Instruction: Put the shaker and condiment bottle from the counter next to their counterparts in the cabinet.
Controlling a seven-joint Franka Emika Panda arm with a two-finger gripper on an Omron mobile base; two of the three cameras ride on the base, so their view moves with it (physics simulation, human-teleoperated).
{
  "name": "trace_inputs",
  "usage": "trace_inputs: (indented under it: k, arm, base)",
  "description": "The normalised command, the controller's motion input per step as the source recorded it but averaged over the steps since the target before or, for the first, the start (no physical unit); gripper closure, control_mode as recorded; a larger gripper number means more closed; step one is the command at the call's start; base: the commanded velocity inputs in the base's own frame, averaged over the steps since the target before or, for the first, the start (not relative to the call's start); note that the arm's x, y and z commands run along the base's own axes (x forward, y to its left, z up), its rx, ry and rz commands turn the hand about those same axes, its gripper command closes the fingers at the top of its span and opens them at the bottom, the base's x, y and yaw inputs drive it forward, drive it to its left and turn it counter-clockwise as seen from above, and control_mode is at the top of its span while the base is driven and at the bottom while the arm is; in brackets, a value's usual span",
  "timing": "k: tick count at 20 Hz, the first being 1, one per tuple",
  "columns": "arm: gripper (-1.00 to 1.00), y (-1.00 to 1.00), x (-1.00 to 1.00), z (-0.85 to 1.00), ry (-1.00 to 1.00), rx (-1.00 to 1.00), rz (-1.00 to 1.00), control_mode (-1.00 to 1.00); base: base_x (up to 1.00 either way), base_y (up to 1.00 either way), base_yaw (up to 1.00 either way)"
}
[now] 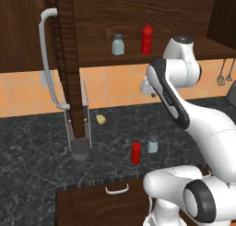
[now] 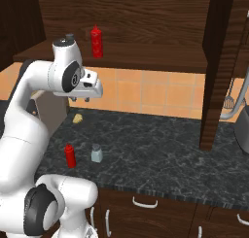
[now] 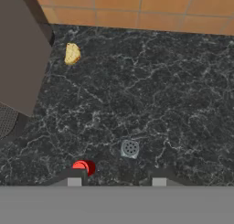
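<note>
The shaker [image 1: 152, 145] [image 2: 97, 154] and the red condiment bottle [image 1: 136, 153] [image 2: 70, 156] stand side by side near the front of the dark counter [image 1: 41, 151]. Their counterparts, a capped shaker [image 1: 118, 44] and a red bottle [image 1: 146, 39] [image 2: 97, 42], stand on the shelf of the open cabinet [image 1: 184, 17]. My gripper [image 1: 152, 94] [image 2: 83, 99] [image 3: 117, 178] hangs open and empty high above the counter, pointing down. From the hand view the shaker's cap [image 3: 130, 148] lies just ahead of the fingertips, and the bottle's nozzle [image 3: 83, 167] is by the left one.
The cabinet door [image 1: 64, 59] stands open edge-on, its curved grey handle [image 1: 48, 59] to the left. Below it sits a grey box-shaped appliance [image 1: 80, 133]. A small yellow lump [image 1: 100, 119] [image 3: 71, 53] lies near the tiled wall. Utensils [image 1: 223, 75] hang at the right.
</note>
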Motion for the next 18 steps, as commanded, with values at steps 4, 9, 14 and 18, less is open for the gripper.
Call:
trace_inputs:
  k: [4,9,14,18]
  arm:
    - [-1.0,0.03,-0.06,-0.03,0.0,-0.01,0.0,-1.0]
    - [-1.0,0.0,-0.22,-0.1,-0.1,-0.01,0.11,-1.0]
    - [-1.0,-0.36,-0.55,-0.48,-0.31,0.34,0.35,-1.0]
    - [-1.0,-0.49,-0.25,-0.63,-0.2,0.29,0.29,-1.0]
  base:
    - [0.0,0.0,0.0]
    - [0.0,0.0,0.0]
    - [0.0,0.0,0.0]
    - [0.0,0.0,0.0]
